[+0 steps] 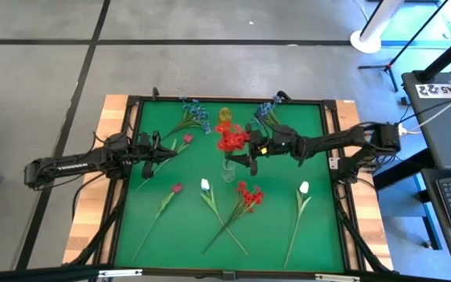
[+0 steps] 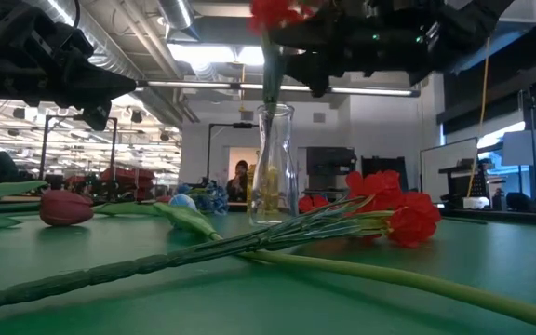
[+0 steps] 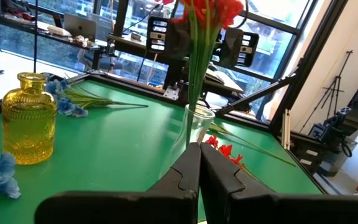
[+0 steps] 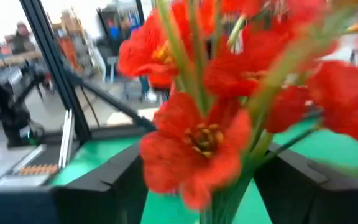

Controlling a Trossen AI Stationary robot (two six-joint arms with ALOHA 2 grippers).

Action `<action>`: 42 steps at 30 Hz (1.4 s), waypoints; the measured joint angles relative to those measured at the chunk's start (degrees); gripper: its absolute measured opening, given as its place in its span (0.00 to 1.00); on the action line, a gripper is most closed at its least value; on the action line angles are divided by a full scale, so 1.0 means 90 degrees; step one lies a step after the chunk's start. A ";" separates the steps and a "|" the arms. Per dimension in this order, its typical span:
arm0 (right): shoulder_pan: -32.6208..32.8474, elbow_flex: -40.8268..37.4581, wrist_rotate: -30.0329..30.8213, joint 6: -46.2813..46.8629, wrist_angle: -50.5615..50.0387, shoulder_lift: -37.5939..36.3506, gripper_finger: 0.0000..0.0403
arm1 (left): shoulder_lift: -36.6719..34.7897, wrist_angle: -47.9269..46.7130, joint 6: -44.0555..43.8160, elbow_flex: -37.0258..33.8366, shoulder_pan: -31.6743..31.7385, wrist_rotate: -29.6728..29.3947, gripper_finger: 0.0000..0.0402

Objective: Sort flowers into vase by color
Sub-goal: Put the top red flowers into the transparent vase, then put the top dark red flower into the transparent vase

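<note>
Red flowers [image 1: 232, 139] in glass vase [image 1: 228, 170]; right hand [image 1: 250, 160] released, left hand [image 1: 149, 159] clenched.

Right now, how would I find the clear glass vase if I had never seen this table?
Look at the middle of the green mat, just in front of the right gripper, which is open around a red flower bunch standing in it. That is the clear vase. Unlike the yellow bottle at the far edge, it is colourless, tall and slim.
</note>
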 joint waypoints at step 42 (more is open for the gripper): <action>0.0007 -0.0007 0.1399 0.0118 -0.6563 -0.4460 0.68 | 0.0000 0.0528 -0.0395 0.0000 0.0000 0.0001 0.00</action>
